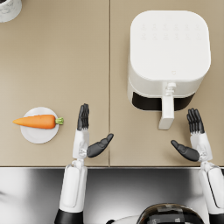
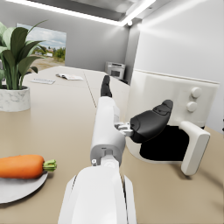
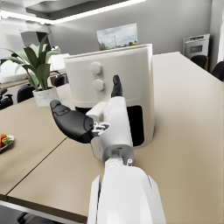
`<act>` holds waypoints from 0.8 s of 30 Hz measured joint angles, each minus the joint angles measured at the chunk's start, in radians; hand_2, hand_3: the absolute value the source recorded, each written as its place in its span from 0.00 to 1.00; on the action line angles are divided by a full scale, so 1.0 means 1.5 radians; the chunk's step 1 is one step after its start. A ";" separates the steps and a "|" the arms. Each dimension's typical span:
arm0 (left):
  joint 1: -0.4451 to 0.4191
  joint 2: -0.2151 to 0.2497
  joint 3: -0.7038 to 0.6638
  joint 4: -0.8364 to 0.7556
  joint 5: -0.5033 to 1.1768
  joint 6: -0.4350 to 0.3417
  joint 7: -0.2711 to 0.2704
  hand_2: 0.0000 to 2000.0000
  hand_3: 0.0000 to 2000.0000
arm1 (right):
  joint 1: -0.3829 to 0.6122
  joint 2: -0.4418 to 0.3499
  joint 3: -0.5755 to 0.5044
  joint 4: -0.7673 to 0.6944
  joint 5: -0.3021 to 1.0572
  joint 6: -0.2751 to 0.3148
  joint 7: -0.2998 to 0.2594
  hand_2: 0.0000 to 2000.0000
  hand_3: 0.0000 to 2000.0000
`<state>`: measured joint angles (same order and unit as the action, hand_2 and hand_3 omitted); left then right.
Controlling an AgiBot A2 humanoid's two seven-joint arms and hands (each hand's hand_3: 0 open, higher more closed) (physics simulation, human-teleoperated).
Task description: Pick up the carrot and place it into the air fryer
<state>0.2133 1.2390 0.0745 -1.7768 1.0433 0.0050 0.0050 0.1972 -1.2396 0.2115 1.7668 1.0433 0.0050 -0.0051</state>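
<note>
Desk (image 1: 52,57) is carrying a white air fryer (image 1: 168,48); no legible brand or lettering. Left robot hand (image 1: 87,133) and right robot hand (image 1: 192,140) are hovering released, fingers apart. Carrot (image 1: 37,121) is lying on a plate (image 1: 39,134), left of both.

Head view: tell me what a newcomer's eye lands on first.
The big white air fryer dominates the upper right of the tan table, its drawer shut. Next comes the orange carrot, lying on a small white plate at the left, with the open left hand beside it.
</note>
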 measured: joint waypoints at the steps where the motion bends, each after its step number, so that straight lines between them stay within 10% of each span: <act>1: 0.003 0.002 -0.016 0.004 0.030 -0.001 -0.001 0.00 0.00 | 0.002 -0.003 -0.001 -0.004 0.030 -0.001 0.001 0.00 0.00; 10: 0.025 0.011 -0.136 0.037 0.297 -0.003 -0.003 0.00 0.00 | 0.004 -0.020 -0.004 -0.027 0.275 -0.003 0.003 0.00 0.00; 20: 0.066 0.008 -0.215 0.091 0.598 -0.012 -0.003 0.00 0.00 | 0.002 -0.035 -0.002 -0.045 0.312 -0.003 0.003 0.00 0.00; 24: 0.088 0.004 -0.233 0.111 0.718 -0.172 -0.119 0.00 0.00 | 0.002 -0.041 -0.006 -0.049 0.313 -0.003 0.003 0.00 0.00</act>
<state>0.3459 1.2445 -0.2746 -1.6110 2.1206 -0.2528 -0.1731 0.2007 -1.3011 0.2018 1.6939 1.5134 0.0000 0.0000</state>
